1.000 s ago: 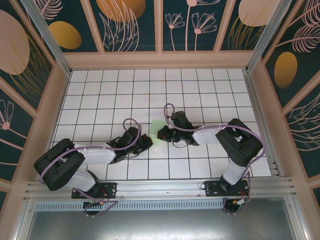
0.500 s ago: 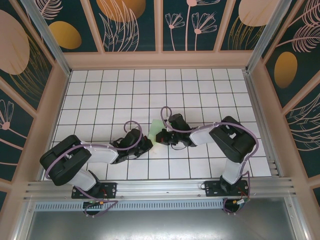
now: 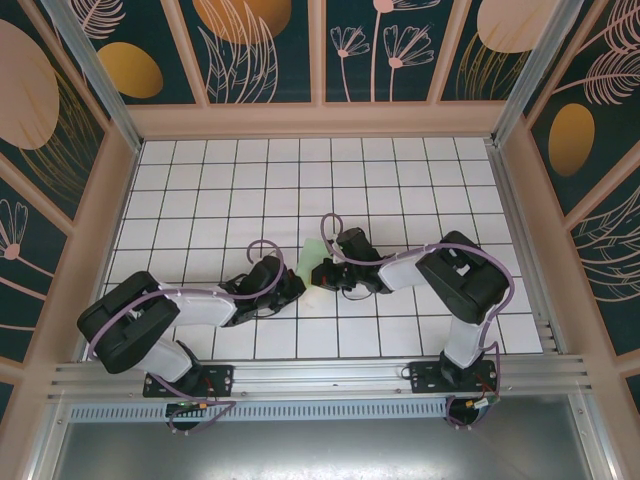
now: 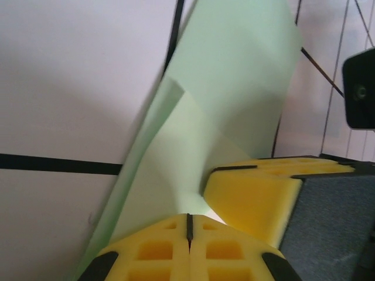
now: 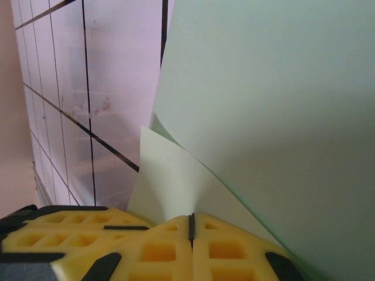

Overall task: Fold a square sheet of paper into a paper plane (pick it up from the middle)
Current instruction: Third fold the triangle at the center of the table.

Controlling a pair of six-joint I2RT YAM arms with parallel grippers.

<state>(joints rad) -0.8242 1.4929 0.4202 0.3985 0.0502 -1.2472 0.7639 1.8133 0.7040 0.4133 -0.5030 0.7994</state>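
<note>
My left end effector (image 4: 188, 227) and right end effector (image 5: 191, 226) both pinch the square sheet of paper (image 3: 308, 262) tight; one fold shows, most folding is left

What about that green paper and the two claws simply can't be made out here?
- Top view: the left gripper and right gripper cover part of the square sheet of paper; its folds are hidden.
- Left wrist view: yellow fingers hide the paper's near edge.
- Right wrist view: the paper runs off the top and right edges.
</note>
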